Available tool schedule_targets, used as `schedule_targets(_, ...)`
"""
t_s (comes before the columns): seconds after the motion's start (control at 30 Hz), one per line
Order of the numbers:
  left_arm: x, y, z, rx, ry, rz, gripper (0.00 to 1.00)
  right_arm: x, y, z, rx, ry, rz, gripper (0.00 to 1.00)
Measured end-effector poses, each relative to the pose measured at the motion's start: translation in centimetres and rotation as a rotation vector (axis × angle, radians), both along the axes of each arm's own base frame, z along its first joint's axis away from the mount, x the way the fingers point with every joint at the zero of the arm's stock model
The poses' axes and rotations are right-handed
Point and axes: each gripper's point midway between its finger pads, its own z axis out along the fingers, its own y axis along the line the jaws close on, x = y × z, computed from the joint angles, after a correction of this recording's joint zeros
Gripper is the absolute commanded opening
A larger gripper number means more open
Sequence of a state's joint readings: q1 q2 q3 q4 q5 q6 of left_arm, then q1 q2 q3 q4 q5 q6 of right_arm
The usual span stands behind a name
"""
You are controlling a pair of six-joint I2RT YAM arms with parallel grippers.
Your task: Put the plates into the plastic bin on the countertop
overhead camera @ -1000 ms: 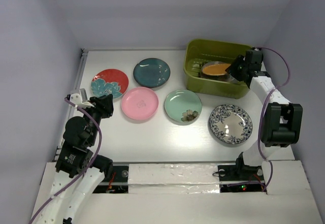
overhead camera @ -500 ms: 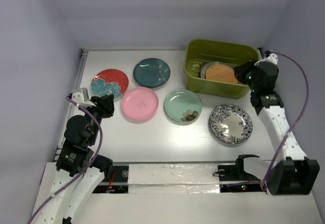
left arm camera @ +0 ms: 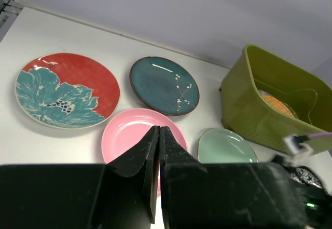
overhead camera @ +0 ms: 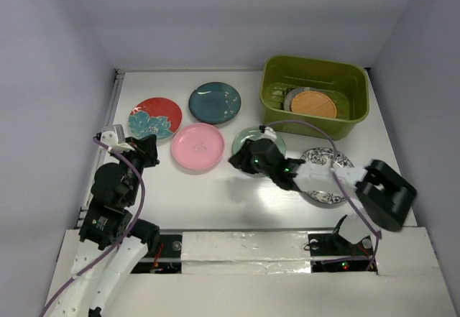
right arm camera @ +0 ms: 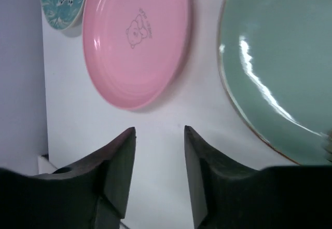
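Top external view: the plastic bin point(overhead camera: 316, 63) stands at the far right of the surface point(overhead camera: 208, 198). Inside it the orange plate point(overhead camera: 313, 104) lies on the grey plate point(overhead camera: 290, 98). Five plates remain on the surface: the red plate point(overhead camera: 155, 118), the dark teal plate point(overhead camera: 214, 102), the pink plate point(overhead camera: 198, 146), the mint green plate point(overhead camera: 246, 136) and the patterned plate point(overhead camera: 322, 157). The right arm stretches over the patterned and mint green plates, with the right tool point(overhead camera: 234, 161) between the mint green and pink plates. The left tool point(overhead camera: 149, 146) sits near the left edge, beside the pink plate.

Left wrist view: the left tool point(left arm camera: 158, 130) has its fingers pressed together, holding nothing, above the near rim of the pink plate point(left arm camera: 129, 135).

Right wrist view: the right tool point(right arm camera: 158, 133) has its fingers spread, with bare surface between them. The pink plate point(right arm camera: 137, 37) lies ahead to the left and the mint green plate point(right arm camera: 280, 68) ahead to the right.
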State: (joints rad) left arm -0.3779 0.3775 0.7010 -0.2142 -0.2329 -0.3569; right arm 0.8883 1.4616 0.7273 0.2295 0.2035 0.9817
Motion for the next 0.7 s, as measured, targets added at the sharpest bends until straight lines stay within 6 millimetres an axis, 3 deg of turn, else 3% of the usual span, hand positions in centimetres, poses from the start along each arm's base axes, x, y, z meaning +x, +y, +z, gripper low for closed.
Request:
schedule_targets(0.13,0.2,0.0,-0.3,0.005,0.013,0.006,0.04,1.7,4.7,-1.6,-0.015,0.032,-0.043,0.66)
schedule_targets(0.3,0.6,-0.1,-1.1,0.018,0.045,0.005,0.07,3.4,6.4,-4.2,-0.029,0.069,-0.103,0.61)
schedule_targets(0.4,0.4,-0.1,-0.9,0.016,0.039,0.004,0.08,4.0,6.8,-6.3,-0.054,0.099,-0.128,0.51)
schedule_targets(0.5,0.1,0.0,-0.5,0.008,0.021,0.004,0.09,4.4,7.3,-7.7,-0.061,0.124,-0.148,0.27)
schedule_targets(0.6,0.0,0.1,-0.4,0.007,0.016,0.003,0.1,4.6,7.2,-7.7,-0.037,0.128,-0.181,0.04)
schedule_targets(0.7,0.0,0.0,-0.4,0.006,0.017,0.003,0.15,4.1,6.2,-7.7,-0.03,0.124,-0.203,0.0)
